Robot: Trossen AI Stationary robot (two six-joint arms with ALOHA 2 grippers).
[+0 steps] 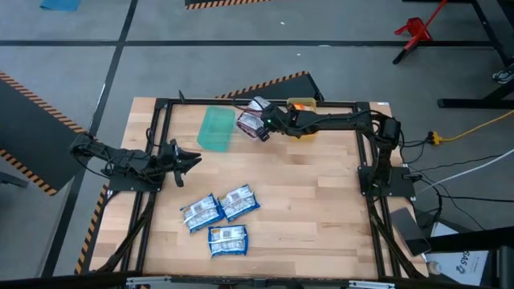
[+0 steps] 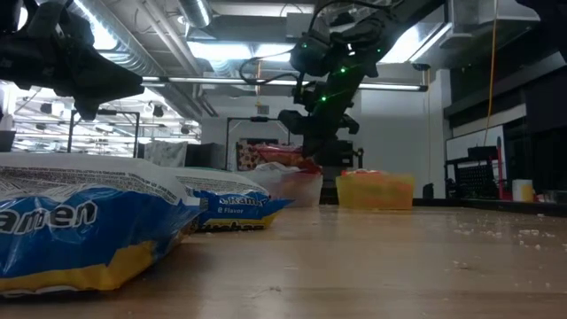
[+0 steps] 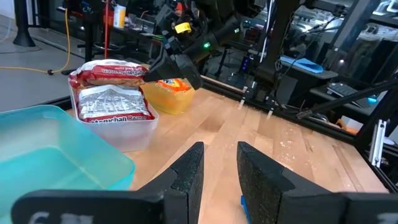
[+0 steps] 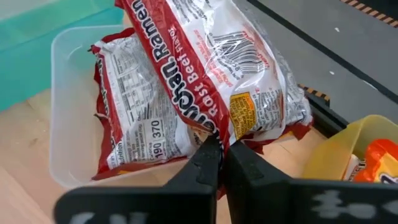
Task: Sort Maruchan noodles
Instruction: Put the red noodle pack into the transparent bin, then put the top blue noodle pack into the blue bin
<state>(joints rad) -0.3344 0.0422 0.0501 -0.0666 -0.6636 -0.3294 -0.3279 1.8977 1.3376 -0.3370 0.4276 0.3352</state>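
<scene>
Right gripper [image 4: 222, 149] jaws pinched shut on crinkly red packet [image 4: 217, 68] over clear bin [image 4: 62, 124], bin's far side hidden. Left gripper [image 3: 217, 165] jaws apart, empty, above wooden desk [image 1: 321, 201].

We note wide bare table [image 1: 313, 201] through the middle and right side. Three blue packets [image 1: 218, 217] cluster at the front left, blocking low passes there. The back edge is crowded: green bin [image 1: 215, 128], clear bin [image 1: 250, 124] stacked with red packets [image 4: 186, 81], yellow bin [image 1: 303, 104] side by side. The right arm [image 1: 337, 122] stretches along that row, its gripper [image 4: 222, 163] over the clear bin. The left gripper [image 1: 191, 160] hangs just inside the table's left edge.
</scene>
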